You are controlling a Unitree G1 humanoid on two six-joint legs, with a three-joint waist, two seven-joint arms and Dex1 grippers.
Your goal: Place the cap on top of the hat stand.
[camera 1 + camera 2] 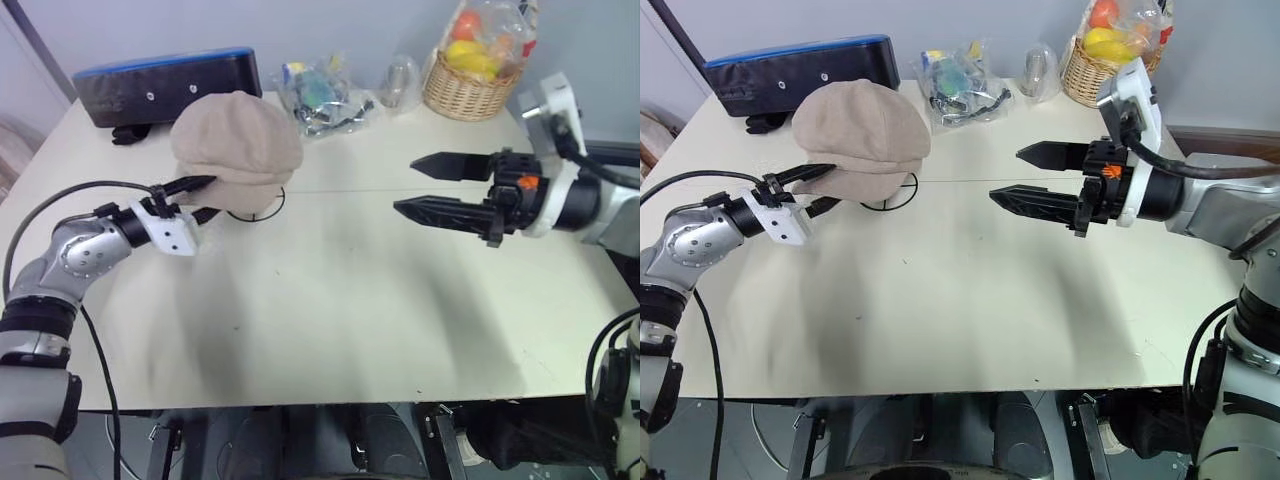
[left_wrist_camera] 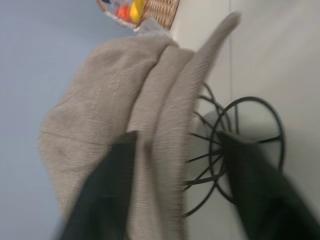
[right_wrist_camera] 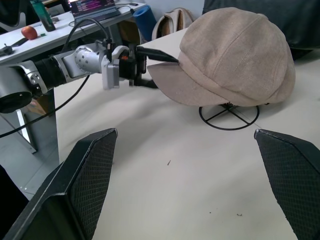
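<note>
1. Cap [image 1: 237,148], beige and puffy, sits on top of the hat stand [image 3: 229,116], on the far left part of the pale desk [image 1: 340,300]; the crown covers the frame, and the round spoked wire base shows on the desk under it.
2. Its short brim points toward the left gripper [image 1: 200,197], which lies level just beside the cap on its near left side.
3. In the right wrist view the upper black finger reaches over the top of the brim and the lower one sits under it; in the left wrist view the brim hangs between the two fingers [image 2: 102,192].
4. The left gripper's fingers stand apart around the brim; whether either one presses the fabric I cannot tell.
5. The right gripper [image 1: 425,184] hovers above the desk well to the right of the cap, pointing across toward it, with its fingers spread wide and nothing between them.
6. Bare desk lies between the right gripper and the cap.
7. Along the far edge of the desk lie a dark case with a blue top [image 1: 165,85] behind the cap, a clear bag of small items [image 1: 320,95] just to its right, and a woven basket of fruit [image 1: 470,85] at the far right corner.
</note>
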